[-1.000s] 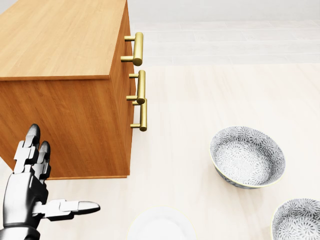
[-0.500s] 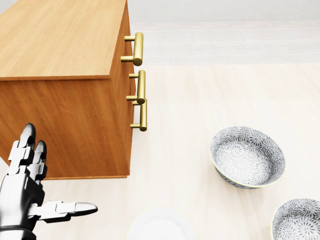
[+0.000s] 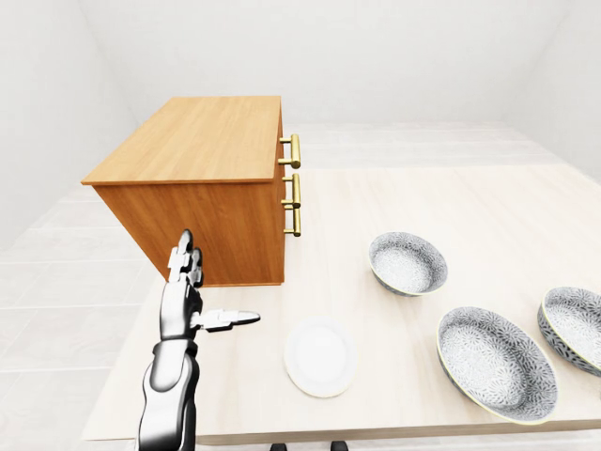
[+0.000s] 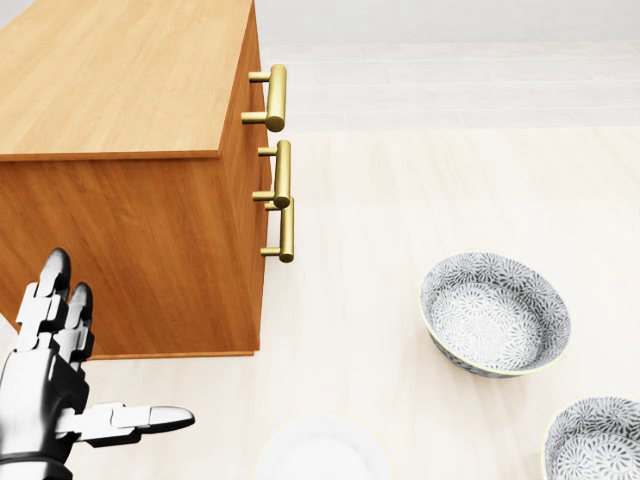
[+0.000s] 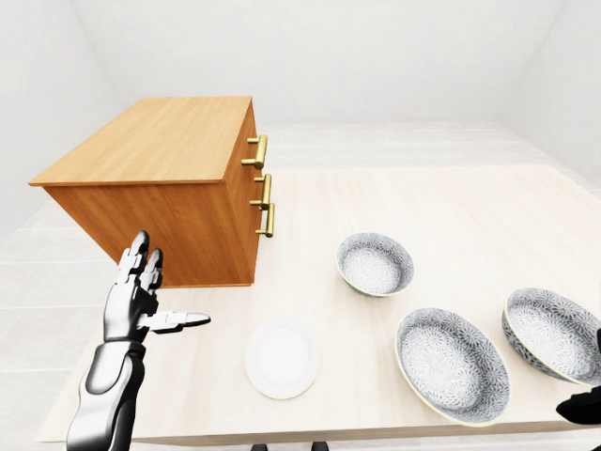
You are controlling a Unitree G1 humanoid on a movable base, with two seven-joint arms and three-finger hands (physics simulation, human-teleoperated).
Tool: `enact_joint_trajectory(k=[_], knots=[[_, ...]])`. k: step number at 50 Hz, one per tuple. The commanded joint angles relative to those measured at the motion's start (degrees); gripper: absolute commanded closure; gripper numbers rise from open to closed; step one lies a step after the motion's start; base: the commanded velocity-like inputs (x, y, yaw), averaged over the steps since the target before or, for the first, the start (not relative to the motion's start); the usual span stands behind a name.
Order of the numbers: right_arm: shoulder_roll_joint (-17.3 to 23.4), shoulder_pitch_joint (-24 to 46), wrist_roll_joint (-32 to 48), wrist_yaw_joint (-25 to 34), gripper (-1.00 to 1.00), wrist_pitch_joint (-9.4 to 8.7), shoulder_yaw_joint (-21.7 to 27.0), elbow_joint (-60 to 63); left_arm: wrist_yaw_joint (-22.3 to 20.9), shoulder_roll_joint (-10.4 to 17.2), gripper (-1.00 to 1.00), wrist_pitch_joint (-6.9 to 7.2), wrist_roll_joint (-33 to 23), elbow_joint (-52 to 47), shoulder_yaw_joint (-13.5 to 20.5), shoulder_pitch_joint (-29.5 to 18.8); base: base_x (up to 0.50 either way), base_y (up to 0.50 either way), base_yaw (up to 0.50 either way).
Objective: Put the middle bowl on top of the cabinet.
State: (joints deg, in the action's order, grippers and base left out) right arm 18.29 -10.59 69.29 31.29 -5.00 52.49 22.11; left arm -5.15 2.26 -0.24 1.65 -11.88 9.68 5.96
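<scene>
Three patterned grey bowls stand in a row on the pale table [image 3: 488, 207]. The middle bowl [image 3: 495, 362] is the widest, between a smaller bowl [image 3: 407, 263] at upper left and another bowl [image 3: 575, 329] at the right edge. The wooden cabinet [image 3: 202, 141] with brass handles [image 3: 294, 150] stands at the table's left. My left hand [image 3: 214, 287] is open, fingers upright and thumb pointing right, beside the cabinet's near face and holding nothing. A dark bit of my right hand [image 5: 580, 406] shows at the bottom right corner of the right-eye view, near the rightmost bowl.
A white plate [image 3: 319, 357] lies on the table between my left hand and the middle bowl. The table's near edge [image 3: 376, 434] runs along the bottom of the left-eye view. White walls and a tiled floor surround the table.
My left hand has sunk slightly and drifted a little left over the last second. Bowls, plate and cabinet have not moved.
</scene>
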Motion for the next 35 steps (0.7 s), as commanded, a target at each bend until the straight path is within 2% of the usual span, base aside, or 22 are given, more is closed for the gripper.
enact_joint_trajectory(k=[1, 5, 9, 13, 19, 26, 32, 35], knots=[[0.08, 0.17, 1.93, -4.16, -1.00, 0.00, -1.16, -4.61, -0.07, -0.04, -1.00, -1.22, -0.41, 1.10, -0.24, 0.21, 0.00, 0.00, 0.00], [-0.26, -0.22, 2.45, -6.46, -1.00, 0.00, -2.09, -6.59, -0.03, -0.06, -1.00, -1.80, -0.63, 1.72, -0.36, 0.23, 0.00, 0.00, 0.00], [0.05, -0.37, 2.34, -8.07, -1.00, 0.00, -2.70, -8.46, -0.02, 0.00, -1.00, -1.32, -0.46, 1.20, -0.23, 0.32, 0.00, 0.00, 0.00], [0.21, -0.49, 2.21, -9.35, -1.00, 0.00, -3.33, -9.91, -0.12, -0.10, -1.00, -1.70, -0.49, 1.02, -0.25, 0.82, 0.00, 0.00, 0.00], [0.49, -0.71, 2.16, -11.88, -1.00, 0.00, -4.41, -12.84, -0.25, -0.10, -1.00, -1.22, -0.19, 0.48, -0.01, 0.91, 0.00, 0.00, 0.00], [0.87, -0.91, 2.23, -13.32, -1.00, 0.00, -5.43, -14.30, -0.31, -0.13, -1.00, -1.56, -0.39, 0.36, 0.10, 1.25, 0.00, 0.00, 0.00], [1.16, -1.18, 2.05, -13.93, -1.00, 0.00, -5.67, -15.14, -0.42, -0.01, -1.00, -1.14, -0.14, -0.01, 0.61, 1.26, 0.00, 0.00, 0.00], [1.97, -0.44, 3.13, -17.17, -1.00, 0.00, -5.76, -17.46, -0.45, -0.16, -1.00, -1.18, -0.33, -0.76, 0.57, 1.82, 0.00, 0.00, 0.00]])
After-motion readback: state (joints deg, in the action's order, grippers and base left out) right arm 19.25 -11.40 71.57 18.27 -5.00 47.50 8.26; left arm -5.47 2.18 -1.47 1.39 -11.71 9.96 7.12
